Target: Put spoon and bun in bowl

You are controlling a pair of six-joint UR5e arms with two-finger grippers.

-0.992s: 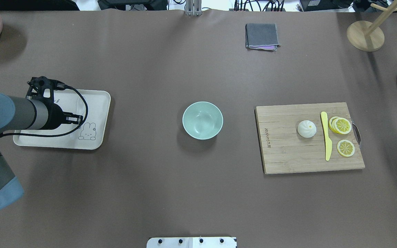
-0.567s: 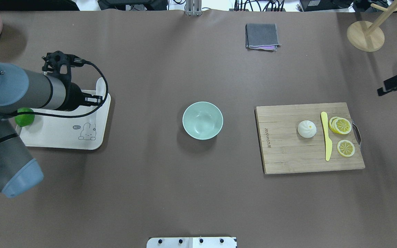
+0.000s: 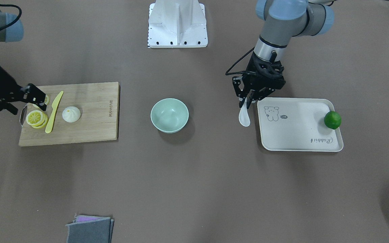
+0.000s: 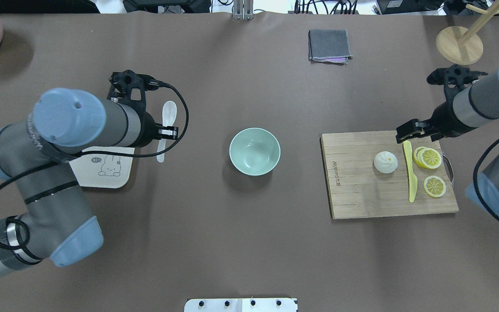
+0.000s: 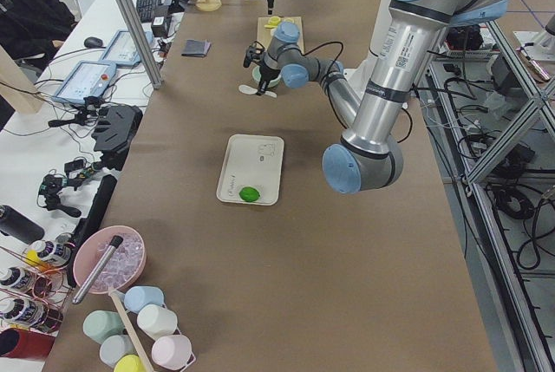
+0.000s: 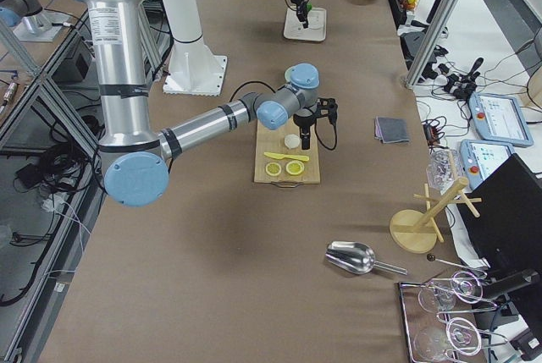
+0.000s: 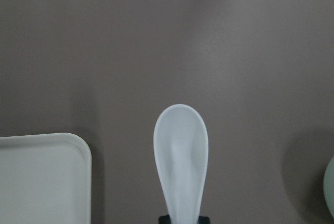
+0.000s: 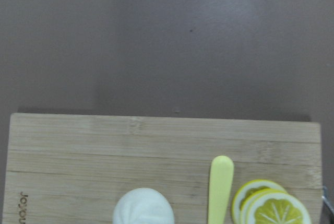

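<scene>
On the brown table (image 4: pixel 249 242) (matte, plain): bowl (image 4: pixel 254 151), cutting board (image 4: pixel 353 190).

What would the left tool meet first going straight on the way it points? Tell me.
The left tool points down, shut on the spoon, so the spoon's scoop would likely touch bare table first, beside the tray and short of the bowl. Its height is unclear.

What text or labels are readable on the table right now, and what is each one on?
"Rabbit": printed on the tray, near its edge.
"hi": in a speech bubble beside the bunny drawing on that tray.
"Joyoung": small and only roughly legible, along one end of the cutting board.
Nothing else is readable.
</scene>
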